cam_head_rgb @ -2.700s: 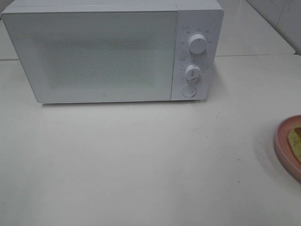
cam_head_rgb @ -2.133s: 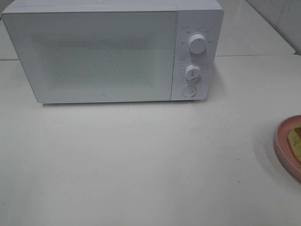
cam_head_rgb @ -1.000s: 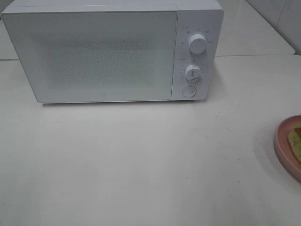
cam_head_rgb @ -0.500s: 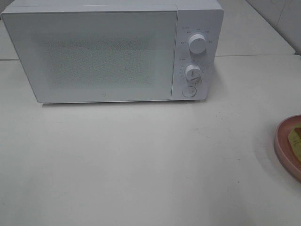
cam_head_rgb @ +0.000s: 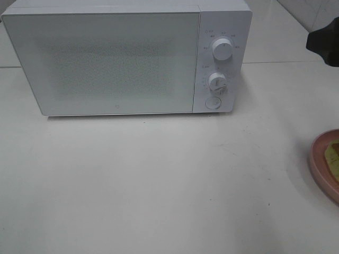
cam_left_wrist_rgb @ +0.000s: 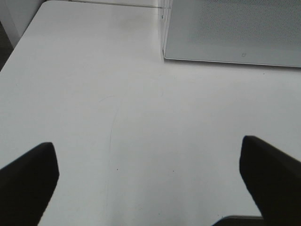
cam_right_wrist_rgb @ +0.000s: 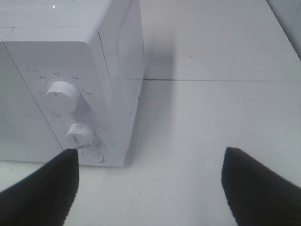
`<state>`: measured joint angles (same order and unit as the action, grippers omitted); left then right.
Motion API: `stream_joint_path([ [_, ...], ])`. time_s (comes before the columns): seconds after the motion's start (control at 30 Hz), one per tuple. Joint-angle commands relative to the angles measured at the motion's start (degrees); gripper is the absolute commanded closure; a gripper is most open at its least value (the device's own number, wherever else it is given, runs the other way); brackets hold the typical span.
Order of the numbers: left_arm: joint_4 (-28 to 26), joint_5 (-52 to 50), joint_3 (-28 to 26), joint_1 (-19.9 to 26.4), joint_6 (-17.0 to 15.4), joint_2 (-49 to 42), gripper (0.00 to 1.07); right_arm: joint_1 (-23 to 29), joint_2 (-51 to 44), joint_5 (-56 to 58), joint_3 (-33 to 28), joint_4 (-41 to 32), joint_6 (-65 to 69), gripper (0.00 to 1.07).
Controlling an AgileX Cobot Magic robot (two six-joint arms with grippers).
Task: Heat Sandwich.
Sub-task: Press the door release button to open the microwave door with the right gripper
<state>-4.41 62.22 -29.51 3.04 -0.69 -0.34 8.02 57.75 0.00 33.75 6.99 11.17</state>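
Our left gripper [cam_left_wrist_rgb: 146, 149] stands wide open and empty before the shut door [cam_left_wrist_rgb: 235, 28] of the microwave [cam_head_rgb: 225, 21]; our right gripper [cam_right_wrist_rgb: 150, 155], also open and empty, faces the microwave's knobs [cam_right_wrist_rgb: 63, 94]; the sandwich [cam_head_rgb: 333, 156] lies on its pink plate [cam_head_rgb: 319, 170] well right of the microwave.

Not much of the machine is on show. The left gripper [cam_left_wrist_rgb: 146, 157] carries two matte black fingers [cam_left_wrist_rgb: 27, 186]: broad, blunt wedges with smooth, unmarked faces and slanted tips. A thin dark strip [cam_left_wrist_rgb: 240, 220] of its body shows between them. The right gripper [cam_right_wrist_rgb: 150, 160] has black fingers [cam_right_wrist_rgb: 40, 195] too, with a faint grid-like texture. Seen from above, the right arm is only a black angular lump [cam_head_rgb: 324, 43], blurred, with no cables or markings to make out.
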Motion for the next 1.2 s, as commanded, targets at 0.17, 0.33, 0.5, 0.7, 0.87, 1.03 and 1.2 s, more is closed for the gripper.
stream_joint_path([
  [0.17, -0.1, -0.7, 0.1, -0.4, -0.1, -0.9, 0.09, -0.3, 4.0, -13.9, -3.2, -0.2, 0.1, 0.31],
  [0.33, -0.1, -0.7, 0.1, -0.4, -0.1, -0.9, 0.09, -0.3, 5.1, -20.6, -7.2, -6.6, -3.0, 0.31],
  [0.5, -0.1, -0.7, 0.1, -0.4, -0.1, -0.9, 0.09, -0.3, 5.1, -25.6, -11.1, -16.8, -10.6, 0.31],
  [0.7, -0.1, -0.7, 0.1, -0.4, -0.1, -0.9, 0.09, 3.2, 5.1, -28.5, -13.4, -21.7, -17.0, 0.31],
  [0.87, -0.1, -0.7, 0.1, -0.4, -0.1, -0.9, 0.09, 10.0, 5.1, -33.1, -14.5, -27.6, -24.4, 0.31],
  [1.03, -0.1, -0.7, 0.1, -0.4, -0.1, -0.9, 0.09, 15.9, 7.3, -38.6, -14.8, -35.8, -30.9, 0.31],
  [1.2, -0.1, -0.7, 0.1, -0.4, -0.1, -0.9, 0.09, 21.4, 13.1, -43.5, -14.7, -41.1, -33.3, 0.31],
])
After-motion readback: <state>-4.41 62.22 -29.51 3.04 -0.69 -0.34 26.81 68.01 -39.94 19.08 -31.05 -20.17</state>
